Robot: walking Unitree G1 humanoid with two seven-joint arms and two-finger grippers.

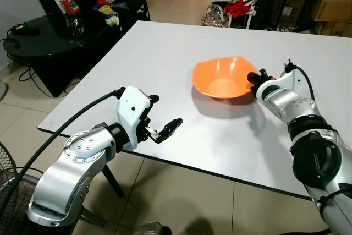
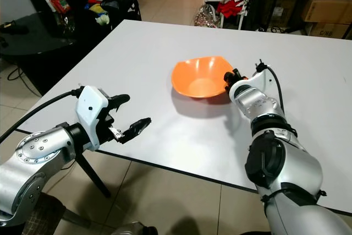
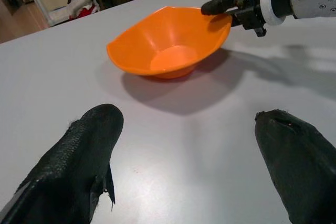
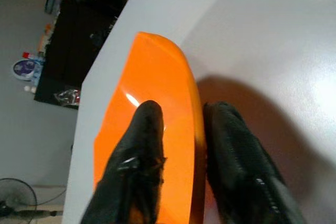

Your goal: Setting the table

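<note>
right claw [image 1: 253,77] pinches the orange bowl's [image 1: 220,78] rim on the table [image 1: 154,53].

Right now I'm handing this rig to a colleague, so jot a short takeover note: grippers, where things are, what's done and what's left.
Right gripper: shut on the rim of the orange plastic bowl, one finger inside, one outside.
Left gripper: open, empty, hovering over the near edge of the white table, pointing toward the bowl.
Bowl: tilted, its gripped side raised, its far side low near the tabletop; whether it touches cannot be told.
Done: bowl brought to the table and gripped.
Left: probably set the bowl flat at its place, release it, then fetch any further tableware.
</note>
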